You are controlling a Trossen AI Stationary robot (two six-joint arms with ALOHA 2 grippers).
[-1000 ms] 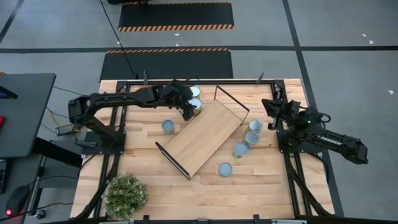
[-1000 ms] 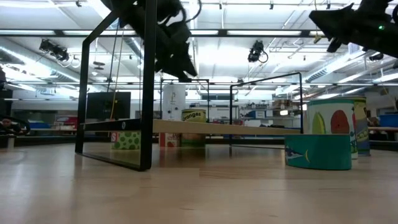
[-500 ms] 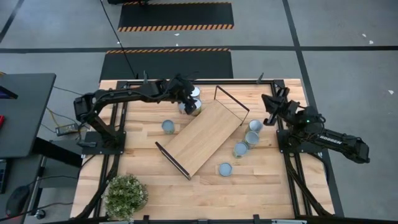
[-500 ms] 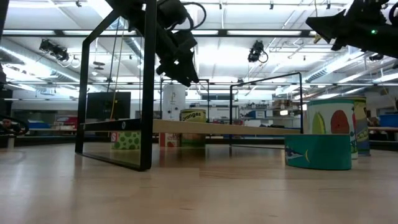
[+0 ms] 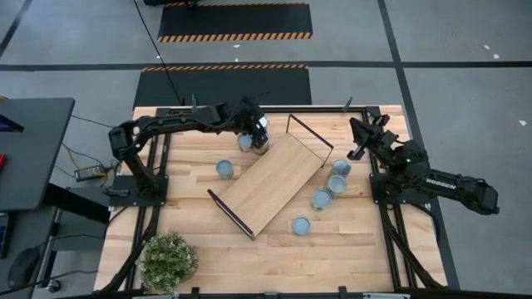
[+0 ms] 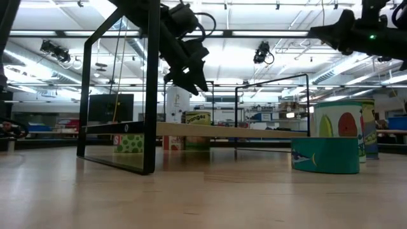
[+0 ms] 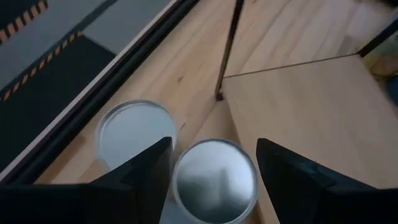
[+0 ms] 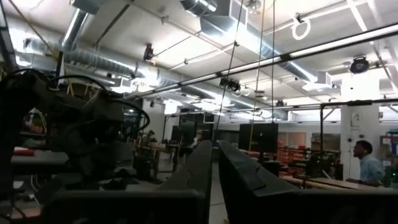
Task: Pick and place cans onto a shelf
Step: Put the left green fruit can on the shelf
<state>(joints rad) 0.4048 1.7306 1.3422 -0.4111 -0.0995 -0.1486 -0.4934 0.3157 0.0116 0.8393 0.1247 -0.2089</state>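
The shelf (image 5: 273, 183) is a light-wood board lying diagonally mid-table, raised on its black end frames (image 6: 150, 95). Three cans stand by its far-left corner, shown in the left wrist view: one (image 7: 214, 180) and two beside it (image 7: 132, 132). My left gripper (image 5: 253, 134) is open above them, with a finger on either side of the first can's top and not touching it. It is well above the table in the low view (image 6: 191, 79). Several more cans stand right of the shelf (image 5: 335, 183), and one stands to its left (image 5: 224, 169). My right gripper (image 5: 359, 143) is shut and empty, held high at the far right.
A potted plant (image 5: 169, 259) stands at the near left corner. A black rail frame (image 5: 274, 107) runs along the table's far edge, close behind the three cans. Labelled cans (image 6: 337, 143) loom near the low camera. A person (image 8: 368, 163) is in the room beyond.
My left gripper has gone toward the far edge and a little right, and has come down somewhat over the three cans at the shelf's far-left corner, staying open. My right gripper has shifted slightly toward the far edge.
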